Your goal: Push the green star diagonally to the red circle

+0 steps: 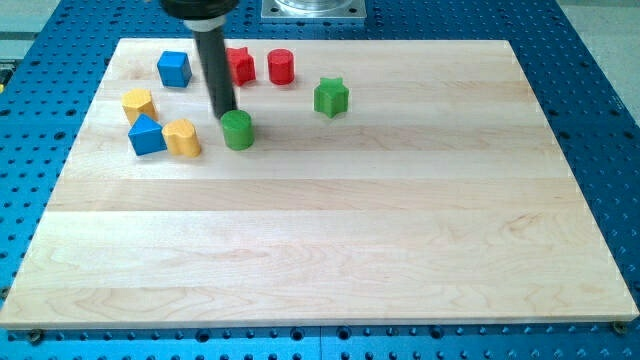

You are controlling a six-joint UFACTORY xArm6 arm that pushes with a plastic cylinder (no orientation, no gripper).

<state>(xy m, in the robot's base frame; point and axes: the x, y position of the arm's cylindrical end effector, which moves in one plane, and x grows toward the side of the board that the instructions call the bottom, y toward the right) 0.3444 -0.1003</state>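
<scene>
The green star [331, 97] sits on the wooden board [330, 230] near the view's top, right of centre-left. The red circle [281, 66] stands up and to the left of it, a short gap apart. My tip [225, 112] is at the end of the dark rod, well left of the green star, just above and left of a green circle [237, 130], close to it or touching.
A red star [239, 66] is left of the red circle, partly behind the rod. A blue cube [174, 69], a yellow block [138, 103], a blue triangle [146, 135] and a yellow heart-like block [182, 138] cluster at the top left.
</scene>
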